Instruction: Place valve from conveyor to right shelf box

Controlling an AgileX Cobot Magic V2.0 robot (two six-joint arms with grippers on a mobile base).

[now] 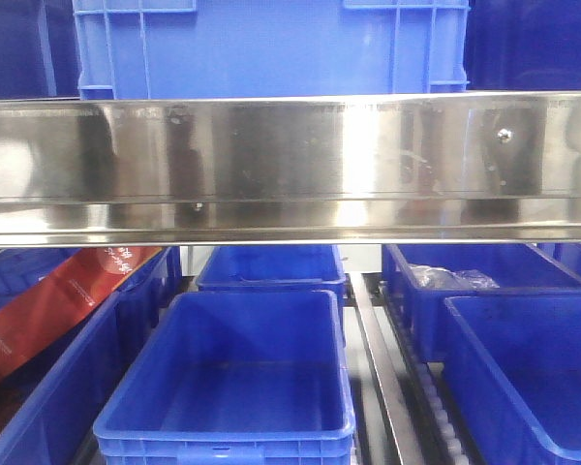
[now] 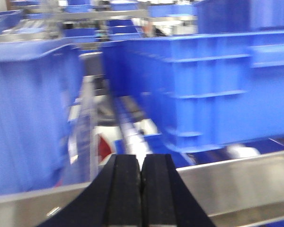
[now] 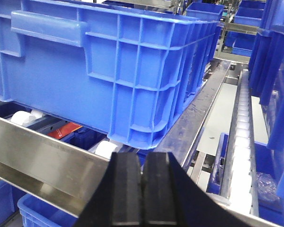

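Observation:
The valve and the conveyor are out of view in every frame. My left gripper (image 2: 141, 158) is shut, its black pads pressed together with nothing visible between them, just above a steel shelf rail (image 2: 236, 184); this view is blurred. My right gripper (image 3: 142, 156) is also shut and holds nothing, hanging over a steel rail (image 3: 42, 156) below a large blue shelf box (image 3: 109, 66). In the front view neither gripper shows. On the lower shelf level stand an open blue box (image 1: 232, 387) in the middle and another blue box (image 1: 533, 378) at the right.
A wide shiny steel shelf beam (image 1: 290, 165) crosses the front view, with a blue crate (image 1: 271, 48) on top. A red package (image 1: 58, 300) lies in a left box. A back-right box (image 1: 484, 281) holds a clear plastic bag. White roller tracks (image 3: 244, 142) run between boxes.

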